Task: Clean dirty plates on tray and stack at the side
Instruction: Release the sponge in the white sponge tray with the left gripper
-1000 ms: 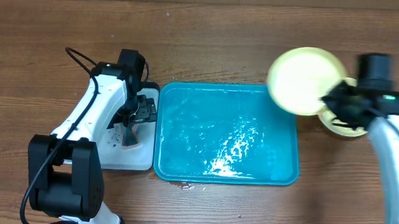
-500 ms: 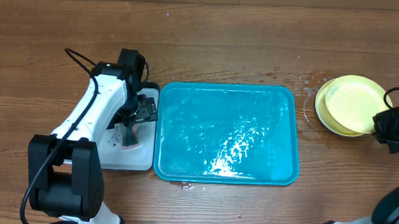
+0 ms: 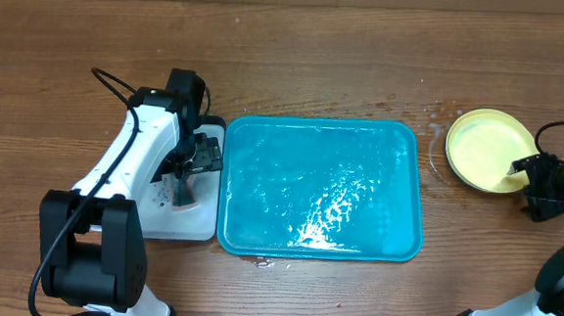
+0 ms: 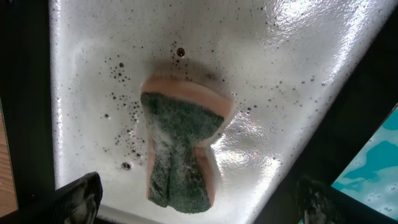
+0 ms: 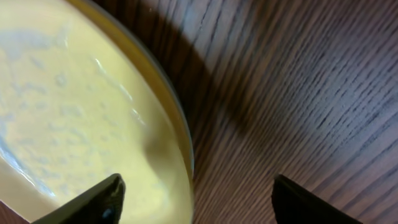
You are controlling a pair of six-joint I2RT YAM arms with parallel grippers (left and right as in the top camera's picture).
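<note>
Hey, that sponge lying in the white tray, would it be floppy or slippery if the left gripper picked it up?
Probably soft and squashy: the sponge shows a pinched waist, so it likely deforms when squeezed. Likely wet and somewhat slippery, since suds and droplets dot the white tray around it. Probably light, though soaked water would add weight.

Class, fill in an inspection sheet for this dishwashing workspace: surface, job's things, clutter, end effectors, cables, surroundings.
Surface: brown wooden table, water drops near plates.
Job's things: large teal rectangular plastic tray wet, no plates on it; round yellow-green plastic plates stacked right of it, count unclear.
Clutter: small white black-rimmed tray holding pink-and-green sponge.
End effectors: left end effector open above sponge; right end effector open at plate rim.
Cables: black cable loops beside left arm.
Surroundings: nothing seen.
</note>
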